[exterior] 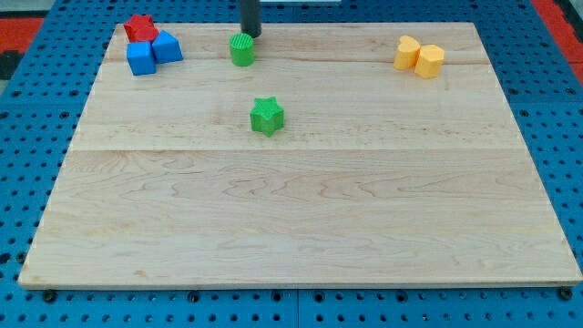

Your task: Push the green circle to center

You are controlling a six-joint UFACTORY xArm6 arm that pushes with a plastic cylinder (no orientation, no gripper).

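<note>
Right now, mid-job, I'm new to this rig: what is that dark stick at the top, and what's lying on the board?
The dark stick is my arm's end: a plain rod with no gripper, so nothing is held. It only pushes. My tip sits just above the green circle, on the side toward the view's top, close to or touching it.

There is one camera, looking down at a slant on a wooden board.

On it: a green star nearer the middle, below the circle. At the view's top left, a red star and a rounder red block with two blue blocks against it. At the top right, two yellow blocks side by side.
</note>
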